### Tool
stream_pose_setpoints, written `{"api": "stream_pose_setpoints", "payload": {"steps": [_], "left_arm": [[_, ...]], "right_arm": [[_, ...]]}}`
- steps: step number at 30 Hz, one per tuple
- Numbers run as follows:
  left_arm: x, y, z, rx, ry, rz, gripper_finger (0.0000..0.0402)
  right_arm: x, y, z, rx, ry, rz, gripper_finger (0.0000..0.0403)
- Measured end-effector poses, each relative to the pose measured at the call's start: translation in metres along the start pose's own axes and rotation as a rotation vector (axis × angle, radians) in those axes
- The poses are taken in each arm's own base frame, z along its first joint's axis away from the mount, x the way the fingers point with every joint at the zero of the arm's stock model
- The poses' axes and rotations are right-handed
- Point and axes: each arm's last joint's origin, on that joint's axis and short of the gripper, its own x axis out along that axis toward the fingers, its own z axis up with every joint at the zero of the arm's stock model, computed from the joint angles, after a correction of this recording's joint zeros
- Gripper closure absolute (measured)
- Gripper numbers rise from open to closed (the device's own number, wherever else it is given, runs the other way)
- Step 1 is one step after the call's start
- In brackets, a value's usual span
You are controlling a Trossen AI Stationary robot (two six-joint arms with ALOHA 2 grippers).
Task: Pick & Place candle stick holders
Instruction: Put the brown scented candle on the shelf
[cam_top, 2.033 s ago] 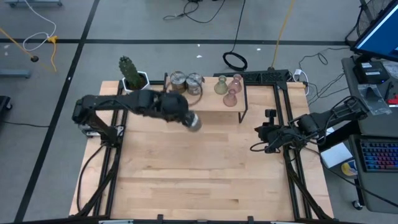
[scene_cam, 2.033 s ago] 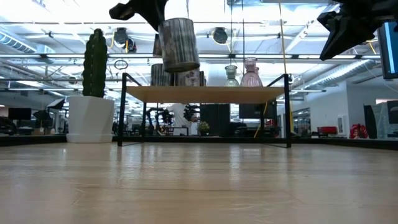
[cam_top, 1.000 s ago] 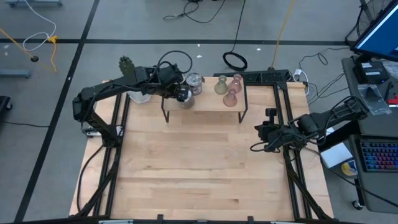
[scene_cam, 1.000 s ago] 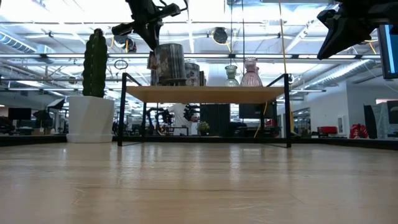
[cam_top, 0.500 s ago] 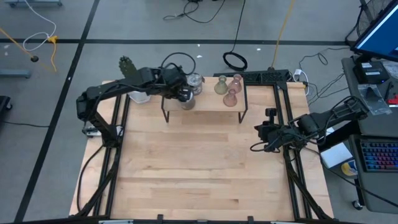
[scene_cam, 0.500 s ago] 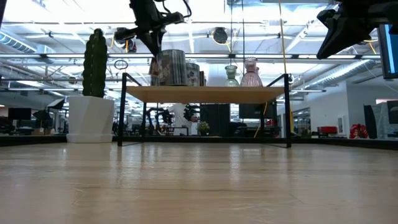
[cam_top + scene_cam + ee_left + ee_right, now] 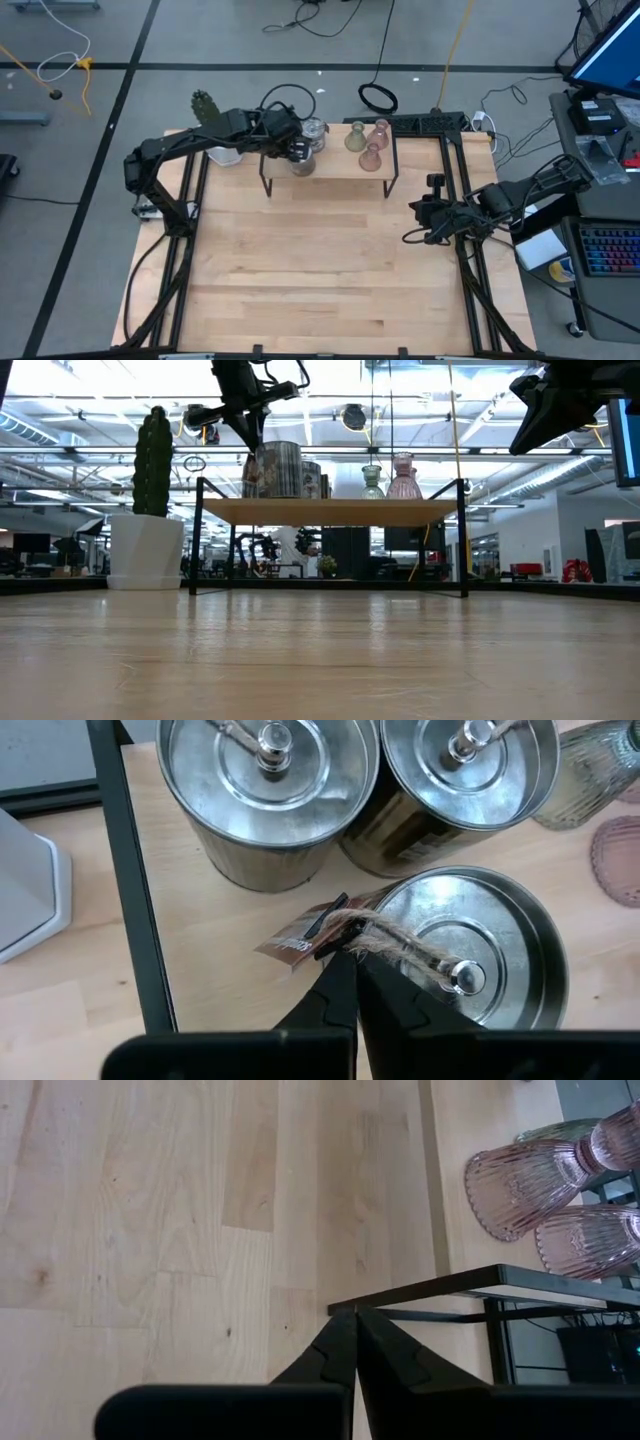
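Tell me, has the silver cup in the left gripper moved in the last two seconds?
Yes. The silver cup went from over the bare table up onto the shelf, beside the other two, left gripper still shut on its twine.

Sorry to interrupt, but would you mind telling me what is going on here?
The left gripper is over the shelf, shut on the twine tag of a silver cup standing beside two other cups. Two pink holders and a green one stand on the shelf's other end. The right gripper waits shut at the table's right edge.

We see three shiny silver cups (image 7: 272, 800), two pale pink ribbed holders (image 7: 525, 1190), one olive-green holder (image 7: 354, 140), a green cactus (image 7: 153, 460) in a white pot (image 7: 146, 550), and a light wood shelf (image 7: 330, 511).
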Motion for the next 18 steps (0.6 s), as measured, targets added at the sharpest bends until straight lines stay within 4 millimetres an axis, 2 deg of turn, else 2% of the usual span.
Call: {"api": "stream_pose_setpoints", "payload": {"steps": [13,18], "left_arm": [[-0.0002,-0.0001,0.0007,-0.005,-0.016,0.005,0.0397],[-0.0091,-0.0027,0.0057,0.025,-0.037,-0.021,0.0387]], "right_arm": [[0.0000,0.0001,0.0000,0.000,0.000,0.001,0.0403],[0.0000,0.0001,0.0000,0.000,0.000,0.001,0.0403]]}}
